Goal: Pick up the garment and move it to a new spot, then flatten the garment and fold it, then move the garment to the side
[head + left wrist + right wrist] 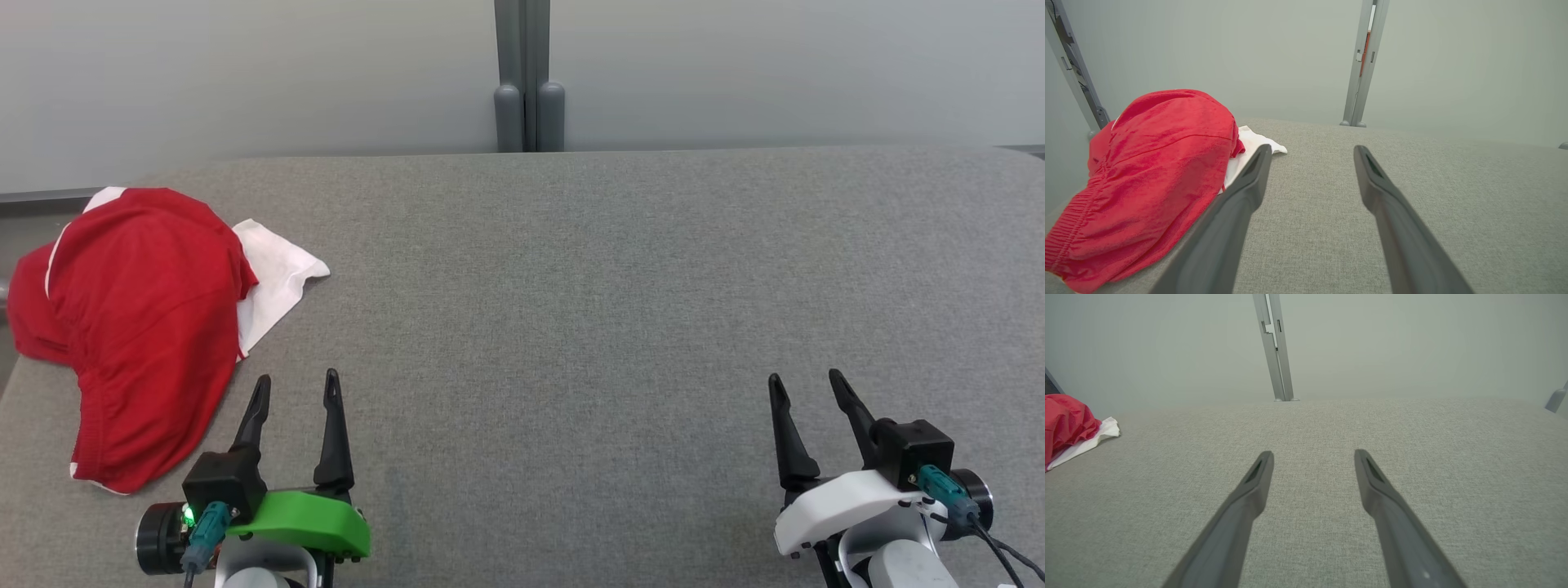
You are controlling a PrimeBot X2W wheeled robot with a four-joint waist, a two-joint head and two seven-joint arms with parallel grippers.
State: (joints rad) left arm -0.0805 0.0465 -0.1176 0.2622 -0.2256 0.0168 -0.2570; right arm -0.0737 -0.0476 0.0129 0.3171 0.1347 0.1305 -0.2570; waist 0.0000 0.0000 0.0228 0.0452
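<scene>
Cloth like that red-and-white garment (147, 327), heaped on the grey surface (612, 286) just left of the left hand (296, 377), looks light, limp and slippery, so I'd pinch its elastic waistband (1069, 237); left and right hand (804, 377) both gape wide, empty.

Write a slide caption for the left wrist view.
Open left tool pointing across the grey surface, with the crumpled red-and-white garment beside it.

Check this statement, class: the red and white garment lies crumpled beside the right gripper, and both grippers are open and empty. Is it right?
No. The garment lies crumpled beside the left gripper, far from the right gripper, as the head view shows. Both grippers are open and empty.
</scene>
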